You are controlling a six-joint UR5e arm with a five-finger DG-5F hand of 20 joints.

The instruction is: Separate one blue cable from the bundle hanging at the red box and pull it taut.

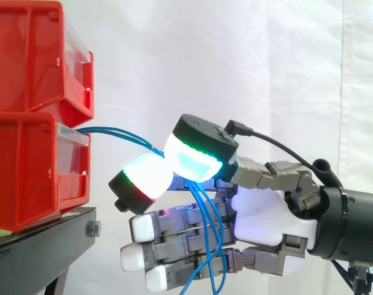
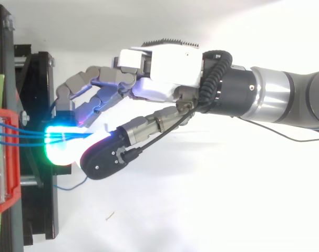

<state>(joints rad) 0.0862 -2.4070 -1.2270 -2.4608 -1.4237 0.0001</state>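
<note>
Blue cables (image 2: 22, 135) — within robot hand (image 1: 266, 215) (fingertips (image 1: 195, 161))

Blue cables (image 2: 21, 135) run from the red box (image 2: 6, 176) into the robot hand's (image 2: 170, 71) glowing fingertips (image 2: 57, 149), which pinch them.

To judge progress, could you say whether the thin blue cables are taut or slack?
Slack: thin blue cables bow from the red plastic bin, looping downward.
</note>
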